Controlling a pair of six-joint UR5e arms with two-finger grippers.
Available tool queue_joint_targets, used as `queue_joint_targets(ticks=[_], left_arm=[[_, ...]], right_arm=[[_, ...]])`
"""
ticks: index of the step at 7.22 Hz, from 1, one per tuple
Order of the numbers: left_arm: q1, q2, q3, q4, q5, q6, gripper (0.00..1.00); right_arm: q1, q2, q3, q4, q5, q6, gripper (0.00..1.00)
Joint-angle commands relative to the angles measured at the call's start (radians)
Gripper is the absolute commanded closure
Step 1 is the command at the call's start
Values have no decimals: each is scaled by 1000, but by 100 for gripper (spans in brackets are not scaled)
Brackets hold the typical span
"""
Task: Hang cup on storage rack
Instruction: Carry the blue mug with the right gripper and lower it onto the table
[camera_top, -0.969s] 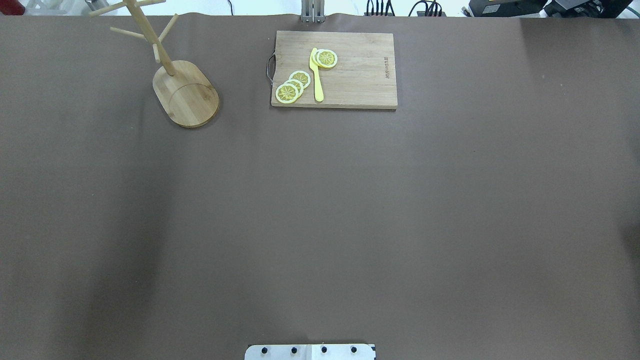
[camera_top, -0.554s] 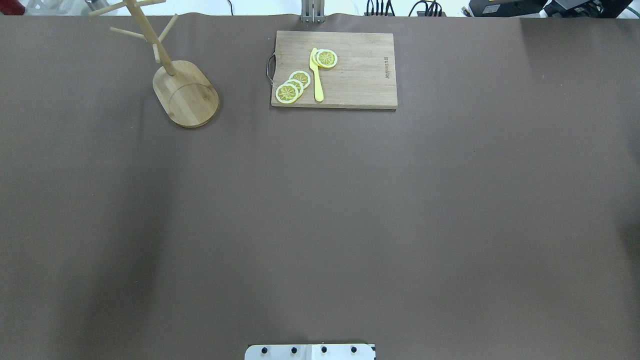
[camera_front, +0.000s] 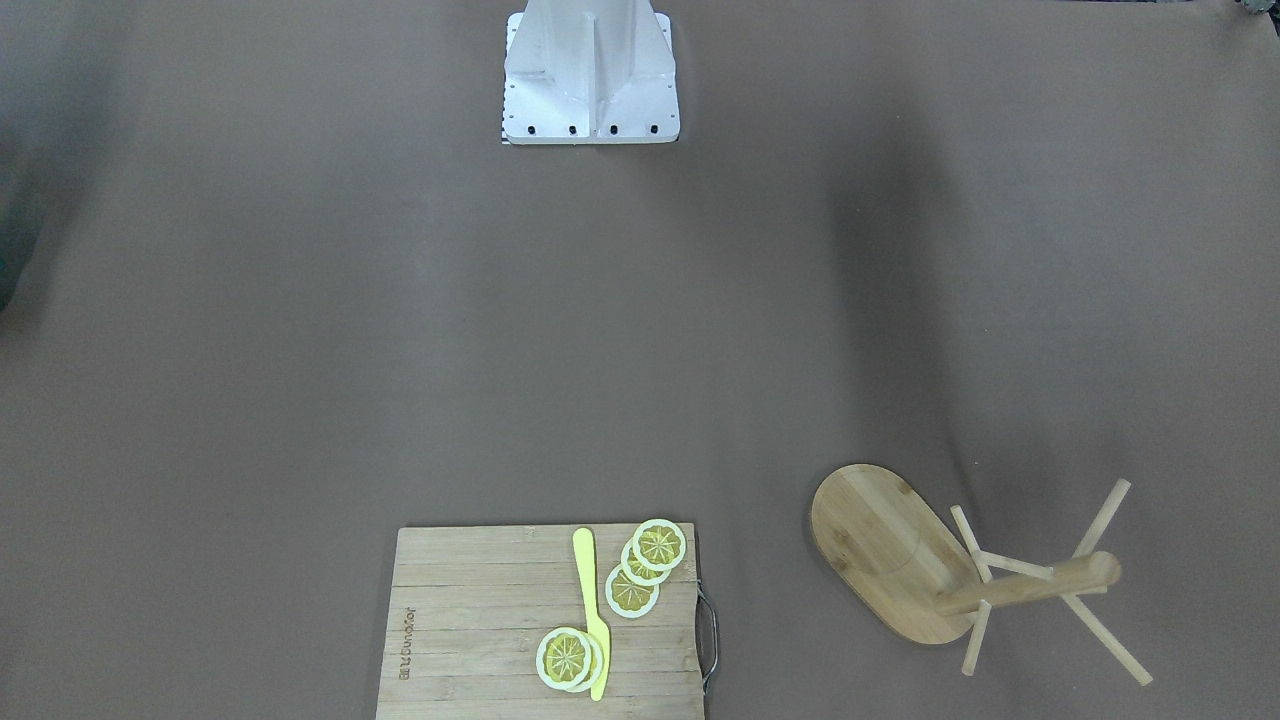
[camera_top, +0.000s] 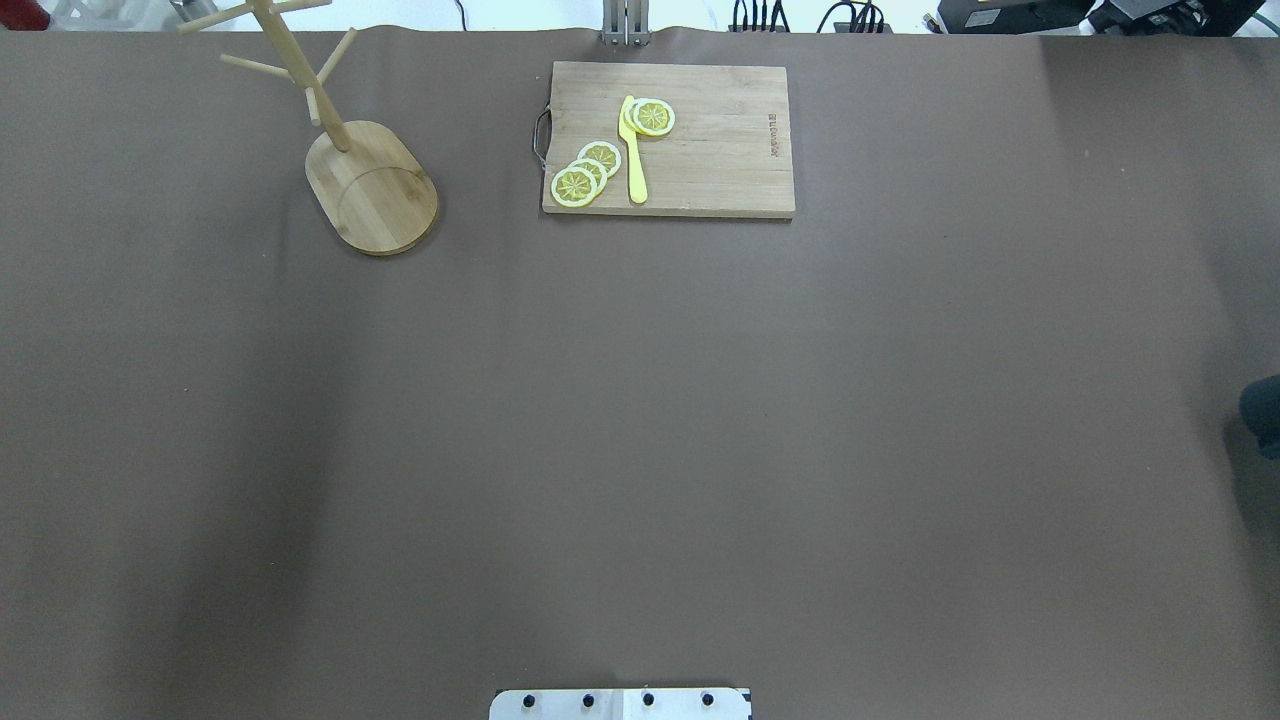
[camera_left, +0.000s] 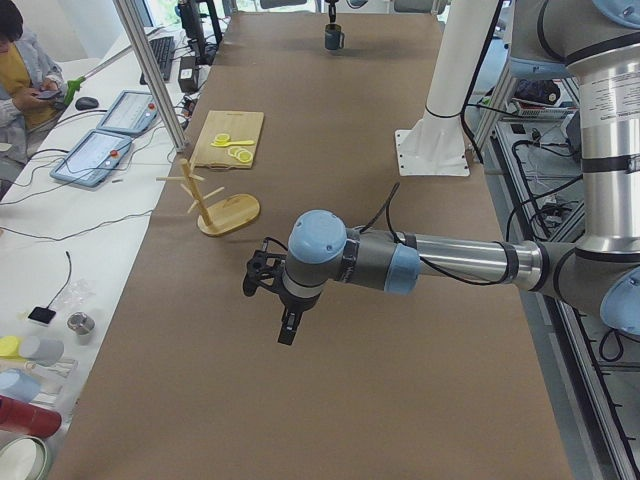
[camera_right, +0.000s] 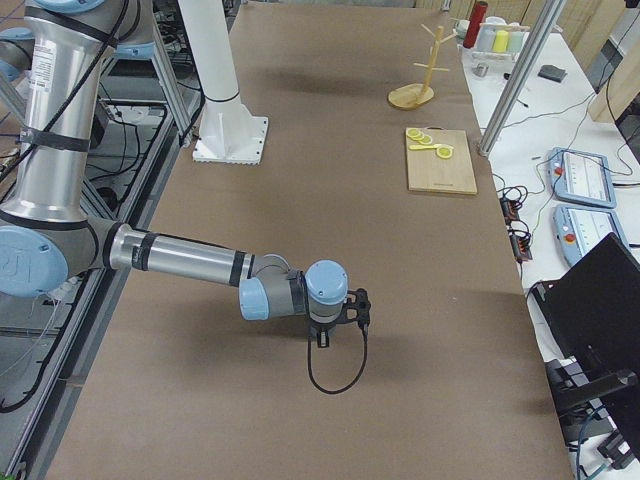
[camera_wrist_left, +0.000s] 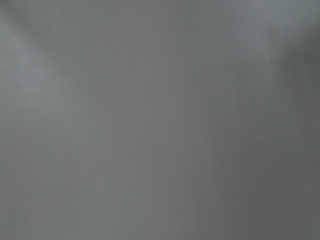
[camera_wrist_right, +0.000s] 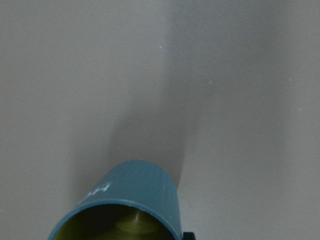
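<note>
The cup (camera_wrist_right: 131, 197) is slate blue with a yellow inside and white lettering. It fills the bottom of the right wrist view, rim toward the camera, above the brown table. Only its edge (camera_top: 1264, 415) shows at the overhead view's right border. In the exterior left view the cup (camera_left: 333, 38) hangs under my right gripper (camera_left: 331, 14) at the far end. The storage rack (camera_top: 372, 190), a bamboo mug tree with bare pegs, stands far off at the back left. My left gripper (camera_left: 287, 333) hovers over bare table, and I cannot tell whether it is open or shut.
A wooden cutting board (camera_top: 715, 140) with lemon slices (camera_top: 585, 172) and a yellow knife (camera_top: 633, 150) lies at the back middle. The robot's base plate (camera_top: 620, 703) sits at the near edge. A person (camera_left: 20, 60) sits at a side desk.
The cup's dark blue edge has come into the overhead view at the right border, where only shadow showed before. The rack and the board have not moved.
</note>
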Motion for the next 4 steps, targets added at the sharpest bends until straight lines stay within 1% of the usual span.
queue_joint_targets(ticks=[1, 2, 3, 4], left_arm=[[0, 0, 3, 2, -23, -1, 2], [0, 0, 4, 2, -23, -1, 2], [0, 0, 9, 2, -23, -1, 2], [2, 0, 17, 2, -23, -1, 2]], right_arm=[[-139, 93, 120, 1, 21, 309, 100], [-232, 127, 198, 1, 4, 469, 100], [-320, 167, 262, 1, -48, 581, 100], [-454, 242, 319, -5, -176, 800, 100]])
